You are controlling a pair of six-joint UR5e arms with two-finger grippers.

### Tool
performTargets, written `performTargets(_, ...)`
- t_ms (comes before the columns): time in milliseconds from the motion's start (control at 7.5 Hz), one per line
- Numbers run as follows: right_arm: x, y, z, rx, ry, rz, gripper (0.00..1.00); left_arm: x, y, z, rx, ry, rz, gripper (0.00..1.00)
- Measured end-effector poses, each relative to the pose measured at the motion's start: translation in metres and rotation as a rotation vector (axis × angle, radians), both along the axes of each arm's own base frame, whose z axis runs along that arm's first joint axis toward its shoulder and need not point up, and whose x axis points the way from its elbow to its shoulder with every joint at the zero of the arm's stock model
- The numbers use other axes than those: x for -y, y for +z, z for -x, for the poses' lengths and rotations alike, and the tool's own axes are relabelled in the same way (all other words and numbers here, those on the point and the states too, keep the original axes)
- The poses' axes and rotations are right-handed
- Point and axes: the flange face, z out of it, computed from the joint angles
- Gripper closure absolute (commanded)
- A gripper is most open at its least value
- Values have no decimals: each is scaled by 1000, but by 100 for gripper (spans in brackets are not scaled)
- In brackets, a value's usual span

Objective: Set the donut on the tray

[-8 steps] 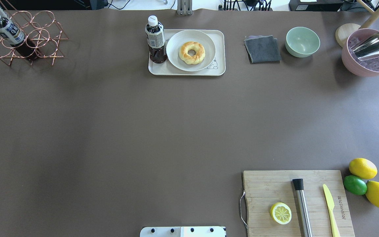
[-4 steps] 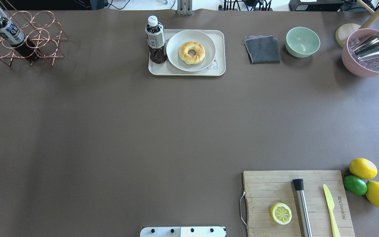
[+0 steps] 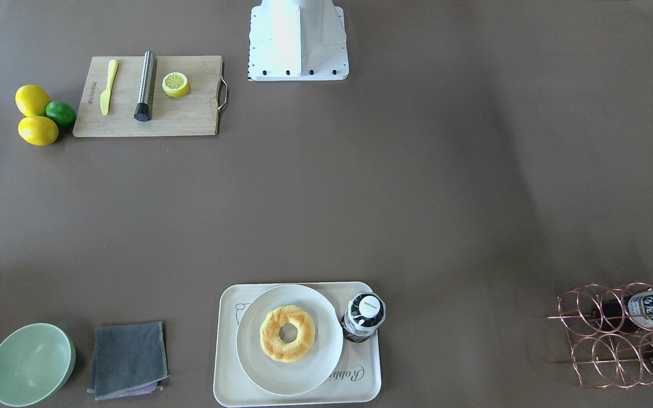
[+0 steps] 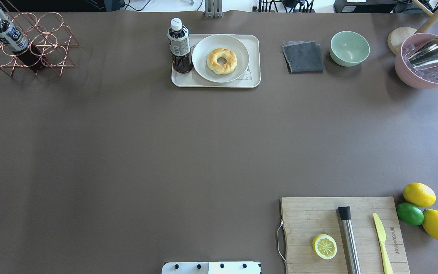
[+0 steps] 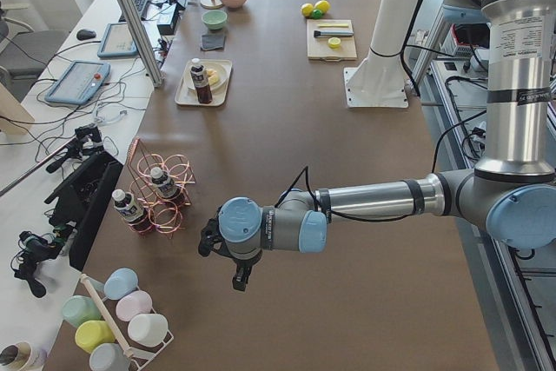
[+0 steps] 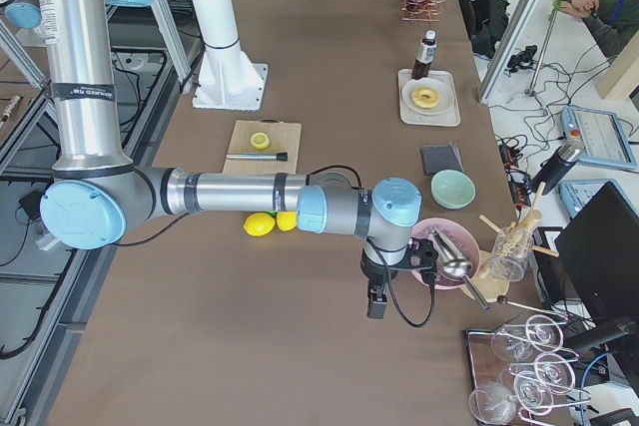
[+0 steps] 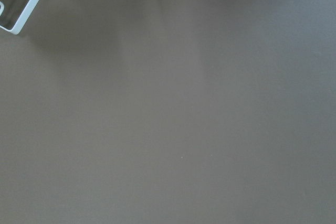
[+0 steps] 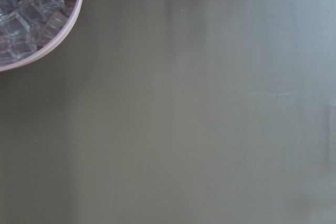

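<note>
The donut (image 4: 222, 61) is a golden ring lying on a round off-white plate (image 4: 207, 72). The plate sits on the cream tray (image 4: 219, 85) at the table's far middle, and both also show in the front view: donut (image 3: 287, 333), tray (image 3: 304, 396). A dark bottle (image 4: 180, 45) stands on the tray's left end. My left gripper (image 5: 241, 280) hangs over bare table near the copper bottle rack. My right gripper (image 6: 376, 306) hangs beside the pink bowl. Both show only in the side views, so I cannot tell whether they are open or shut.
A wooden cutting board (image 4: 306, 213) at the near right carries a lemon half (image 4: 324, 246), a steel muddler (image 4: 349, 236) and a yellow knife (image 4: 381, 239). Lemons and a lime (image 4: 410, 213) lie beside it. A grey cloth (image 4: 303, 57), green bowl (image 4: 349, 48), pink ice bowl (image 4: 428, 61) and copper bottle rack (image 4: 25, 45) line the far edge.
Dark parts of the right gripper that showed at the overhead view's right edge by the pink bowl have gone out of that view. The donut, plate and tray have not moved.
</note>
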Motion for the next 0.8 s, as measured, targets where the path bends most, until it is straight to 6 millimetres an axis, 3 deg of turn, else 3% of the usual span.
performTargets(267, -1, 2, 1, 5, -1, 3, 0, 1, -1, 14, 37, -27, 1, 1)
performTargets(800, -2, 3, 1, 9, 3, 8, 0, 4, -45, 24, 100, -40, 51, 1)
